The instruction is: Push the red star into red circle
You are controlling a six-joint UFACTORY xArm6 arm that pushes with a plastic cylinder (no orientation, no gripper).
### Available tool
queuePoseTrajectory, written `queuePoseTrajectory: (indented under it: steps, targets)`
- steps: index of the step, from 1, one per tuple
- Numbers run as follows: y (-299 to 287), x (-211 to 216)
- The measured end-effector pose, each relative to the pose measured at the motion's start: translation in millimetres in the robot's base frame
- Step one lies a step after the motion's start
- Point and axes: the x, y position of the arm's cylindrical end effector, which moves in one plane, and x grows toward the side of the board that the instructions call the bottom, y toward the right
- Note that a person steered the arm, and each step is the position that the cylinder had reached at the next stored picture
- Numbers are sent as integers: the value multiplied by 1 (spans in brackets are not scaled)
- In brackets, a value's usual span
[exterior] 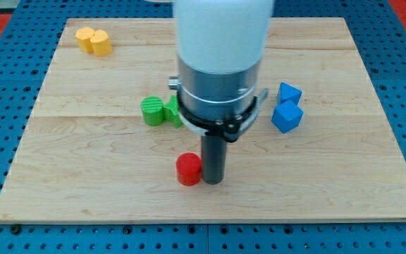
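Observation:
A red circle block [188, 169] lies on the wooden board [83, 176], below the middle of the view. My tip [212, 181] stands right beside it, touching or nearly touching its right side. No red star shows; the arm's white and grey body [220, 63] covers the middle of the board and may hide it.
Two green blocks [153, 111] [173, 111] lie side by side left of the arm, the right one partly hidden by it. Two blue blocks [288, 93] [286, 116] lie at the right. Two yellow blocks [84, 37] [100, 43] lie at the top left.

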Motion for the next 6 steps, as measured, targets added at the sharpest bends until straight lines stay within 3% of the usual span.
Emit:
queuePoseTrajectory:
  steps: [1,3,4,5,6]
  targets:
    - [10,-53]
    - [87,-172]
    - [73,-215]
    - [27,-170]
    - [20,-93]
